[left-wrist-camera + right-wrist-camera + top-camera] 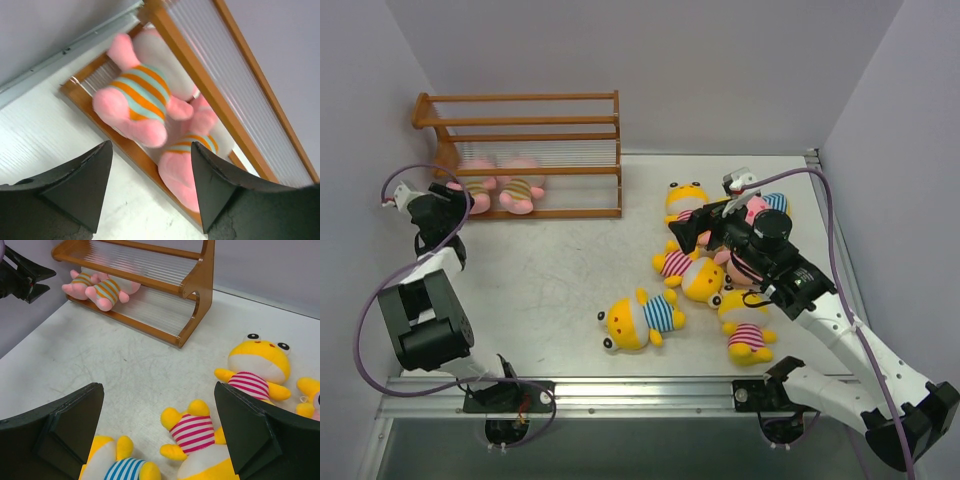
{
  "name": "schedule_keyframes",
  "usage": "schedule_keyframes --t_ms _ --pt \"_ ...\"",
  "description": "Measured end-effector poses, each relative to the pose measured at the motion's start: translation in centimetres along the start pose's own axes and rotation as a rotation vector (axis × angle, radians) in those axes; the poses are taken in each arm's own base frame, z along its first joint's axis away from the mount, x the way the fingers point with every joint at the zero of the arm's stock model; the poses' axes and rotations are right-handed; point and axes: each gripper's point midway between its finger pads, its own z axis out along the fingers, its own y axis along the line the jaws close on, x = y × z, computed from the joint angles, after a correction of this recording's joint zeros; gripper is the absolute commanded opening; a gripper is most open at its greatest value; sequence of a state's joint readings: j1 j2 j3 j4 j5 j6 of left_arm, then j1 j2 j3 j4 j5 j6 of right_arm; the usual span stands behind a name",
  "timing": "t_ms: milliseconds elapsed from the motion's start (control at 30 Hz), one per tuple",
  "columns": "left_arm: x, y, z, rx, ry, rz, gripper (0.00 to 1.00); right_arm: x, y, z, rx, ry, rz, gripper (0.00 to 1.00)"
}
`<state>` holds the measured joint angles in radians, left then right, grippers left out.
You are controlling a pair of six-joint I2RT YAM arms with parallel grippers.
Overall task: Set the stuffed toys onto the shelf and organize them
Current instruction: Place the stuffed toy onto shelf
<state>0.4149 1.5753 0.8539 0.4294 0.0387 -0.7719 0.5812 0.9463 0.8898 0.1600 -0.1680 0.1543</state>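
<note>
Left wrist view: the left gripper has its fingers spread wide with nothing between them, and it points at two pink toys in orange-striped shirts. Both lie side by side on the bottom tier of the shelf, in its left half, feet toward the front rail.

Right wrist view: the right gripper is also spread wide and holds nothing, hanging over the table. Just below its gap lies a yellow toy in a pink-striped shirt. A second pink-striped toy sits to the right, and a blue-striped yellow toy lies by the left finger.

From above, the yellow toys are clustered on the table's right half, well apart from the shelf.
</note>
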Motion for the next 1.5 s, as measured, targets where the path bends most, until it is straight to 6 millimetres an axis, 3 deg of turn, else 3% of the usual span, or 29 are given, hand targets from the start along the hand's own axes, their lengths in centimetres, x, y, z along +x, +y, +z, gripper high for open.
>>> schedule_keyframes --t_ms 267,567,900,1267,1367,1500 --pt "4.1 -5.7 -2.3 0.100 0.023 0.217 0.66 0.0 0.1 0.0 -0.006 0.001 0.000 0.98" --pt "7.2 -7.0 -1.4 0.110 0.073 0.430 0.64 -0.3 0.2 -0.2 -0.008 -0.008 -0.001 0.98" --pt "9.8 -5.4 0.4 0.079 0.125 0.557 0.60 -0.2 0.2 -0.2 -0.009 -0.008 -0.001 0.98" --pt "10.2 -5.0 1.7 0.064 0.133 0.597 0.54 -0.2 0.2 -0.2 -0.008 -0.007 -0.004 0.98" --pt "10.5 -4.8 2.0 0.059 0.138 0.599 0.50 -0.2 0.2 -0.2 -0.008 -0.007 -0.004 0.98" --pt "10.9 -4.4 2.2 0.051 0.148 0.597 0.34 -0.2 0.2 -0.2 -0.008 -0.007 -0.004 0.98"
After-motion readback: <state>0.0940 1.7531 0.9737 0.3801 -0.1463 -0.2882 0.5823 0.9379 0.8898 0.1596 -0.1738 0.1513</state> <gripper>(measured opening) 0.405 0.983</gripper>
